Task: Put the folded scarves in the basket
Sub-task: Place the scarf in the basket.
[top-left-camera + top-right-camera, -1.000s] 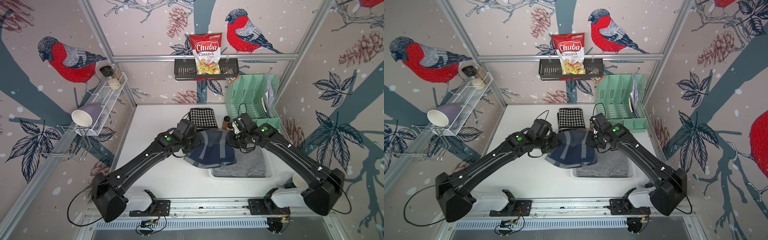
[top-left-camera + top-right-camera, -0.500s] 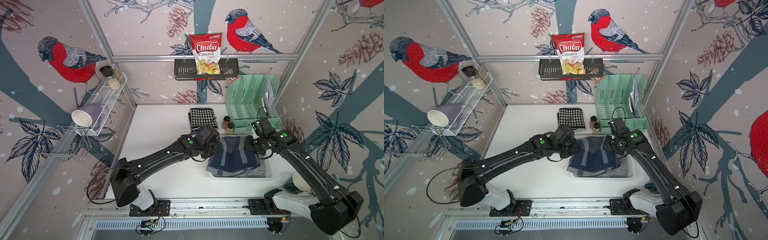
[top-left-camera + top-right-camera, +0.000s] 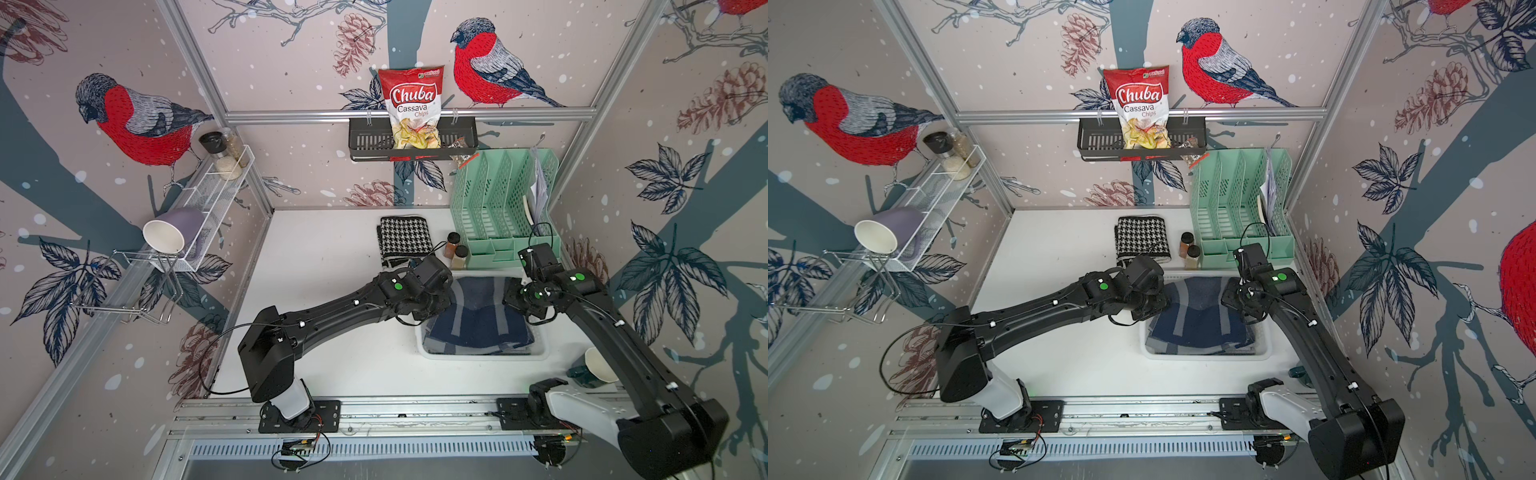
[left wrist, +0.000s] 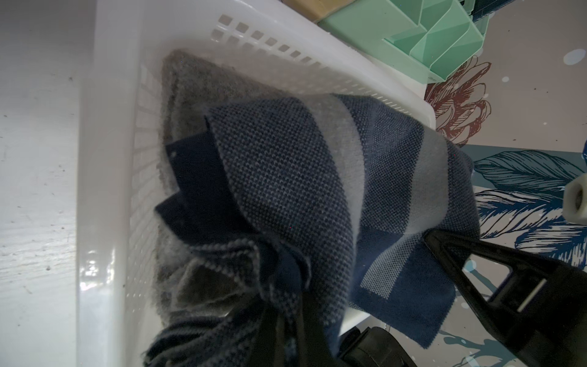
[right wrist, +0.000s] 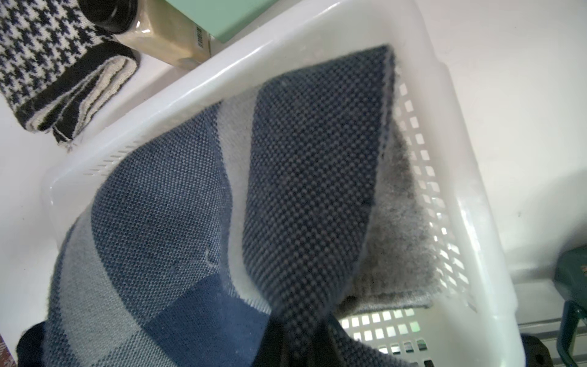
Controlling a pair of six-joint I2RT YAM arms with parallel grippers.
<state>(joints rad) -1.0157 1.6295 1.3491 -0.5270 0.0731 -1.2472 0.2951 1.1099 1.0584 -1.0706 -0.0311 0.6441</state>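
Observation:
The folded scarf point(image 3: 478, 320) is navy with pale grey stripes. It hangs between my two grippers over the white perforated basket point(image 3: 478, 356) at the right of the table. My left gripper point(image 3: 451, 301) is shut on its left edge, with cloth bunched between the jaws point(image 4: 287, 305). My right gripper point(image 3: 509, 297) is shut on the right edge, the knit pinched tight point(image 5: 298, 336). The scarf point(image 5: 190, 222) sags down into the basket point(image 5: 476, 222) above a folded grey cloth point(image 5: 397, 238) that lies inside. Both top views show the same, with the scarf point(image 3: 1200, 316) covering most of the basket point(image 3: 1204, 356).
A black-and-white houndstooth scarf point(image 3: 403, 239) lies behind the basket, with two spice bottles point(image 3: 455, 249) and a mint-green file organiser point(image 3: 503, 208) beside it. A cup point(image 3: 596, 365) lies at the front right. A black shelf point(image 3: 374, 145) hangs on the back wall.
Both arms have carried the scarf to the right, from over the middle of the table to above the basket, and lowered it. Both grips have held.

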